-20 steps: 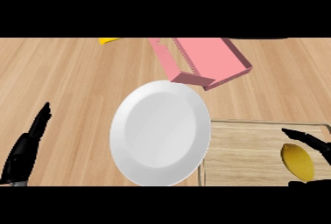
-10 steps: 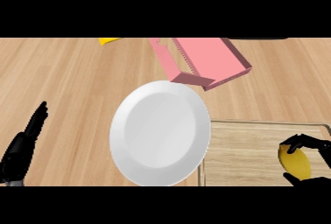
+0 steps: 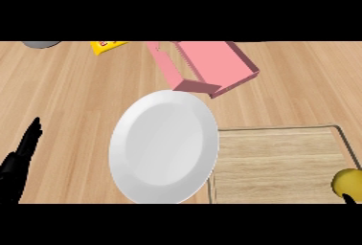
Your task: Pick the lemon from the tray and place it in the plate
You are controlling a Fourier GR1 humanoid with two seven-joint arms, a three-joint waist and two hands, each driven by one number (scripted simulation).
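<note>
The yellow lemon (image 3: 347, 182) is at the view's right edge, over the right rim of the wooden tray (image 3: 283, 162), and is partly cut off. Only a black sliver of my right hand (image 3: 351, 199) shows, pressed against the lemon's underside; the rest is outside the view. The white plate (image 3: 164, 146) lies left of the tray, its rim overlapping the tray's left edge, with nothing on it. My left hand (image 3: 17, 162) rests open at the lower left, fingers up, well away from the plate.
A pink open box (image 3: 212, 67) lies tilted just behind the plate. A yellow packet (image 3: 108, 46) and a grey object (image 3: 39, 44) sit at the far left back. Bare wooden counter lies to the left and far right.
My right hand curled around the lemon, and both have shifted right to the tray's right rim, mostly leaving the view. The left hand stayed put.
</note>
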